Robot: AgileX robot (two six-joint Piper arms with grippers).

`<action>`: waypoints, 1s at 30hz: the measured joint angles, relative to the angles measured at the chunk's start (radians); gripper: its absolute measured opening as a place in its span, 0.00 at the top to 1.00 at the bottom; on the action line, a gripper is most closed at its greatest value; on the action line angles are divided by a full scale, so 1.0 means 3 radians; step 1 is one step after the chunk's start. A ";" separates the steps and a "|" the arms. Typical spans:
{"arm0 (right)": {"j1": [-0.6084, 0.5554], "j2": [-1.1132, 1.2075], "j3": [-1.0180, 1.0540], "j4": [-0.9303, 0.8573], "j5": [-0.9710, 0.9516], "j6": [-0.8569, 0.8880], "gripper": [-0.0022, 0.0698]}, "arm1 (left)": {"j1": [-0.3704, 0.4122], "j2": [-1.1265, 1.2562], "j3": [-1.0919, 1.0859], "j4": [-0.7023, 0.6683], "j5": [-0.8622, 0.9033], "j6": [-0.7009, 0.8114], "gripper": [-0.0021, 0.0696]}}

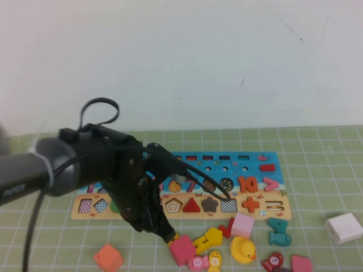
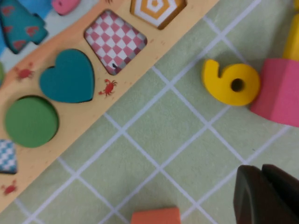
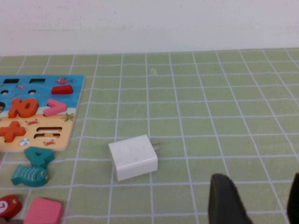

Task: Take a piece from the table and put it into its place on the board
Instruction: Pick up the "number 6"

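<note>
The yellow numeral "6" (image 2: 231, 83) lies flat on the green mat just off the board's near edge, touching a pink-red block (image 2: 280, 93). In the high view that block sits between the 6 and a yellow pentagon block (image 1: 214, 233). The long board (image 1: 274, 213) has a blue upper part with numerals and a tan strip with shapes (image 2: 70, 130). My left gripper (image 2: 261, 170) is shut and empty, low over the mat beside the 6 (image 1: 169, 237). My right gripper (image 3: 259, 186) is open and empty, out of the high view.
A white charger block (image 1: 343, 228) lies at the right, just ahead of my right gripper (image 3: 134, 157). A yellow duck (image 1: 243, 249), pink cube (image 1: 242, 225), teal fish (image 1: 279, 231) and orange block (image 1: 108, 258) lie along the table's near side.
</note>
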 joint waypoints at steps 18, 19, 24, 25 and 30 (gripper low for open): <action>0.0000 0.0000 0.0000 0.0000 0.0000 0.0000 0.58 | -0.0040 0.0595 -0.0257 0.0011 -0.0113 -0.0012 0.54; 0.0000 0.0000 0.0000 0.0000 0.0000 0.0000 0.58 | -0.0058 0.0598 -0.0257 0.0011 -0.0121 -0.0012 0.53; 0.0000 0.0000 0.0000 0.0000 0.0000 0.0000 0.58 | -0.0225 0.0598 -0.0257 -0.0002 -0.0214 -0.0012 0.51; 0.0000 0.0000 0.0000 0.0000 0.0000 0.0000 0.58 | -0.0260 0.0598 -0.0257 -0.0002 -0.0234 -0.0012 0.51; 0.0000 0.0000 0.0000 0.0000 0.0000 0.0000 0.58 | -0.0312 0.0598 -0.0259 0.0165 -0.0367 -0.0218 0.51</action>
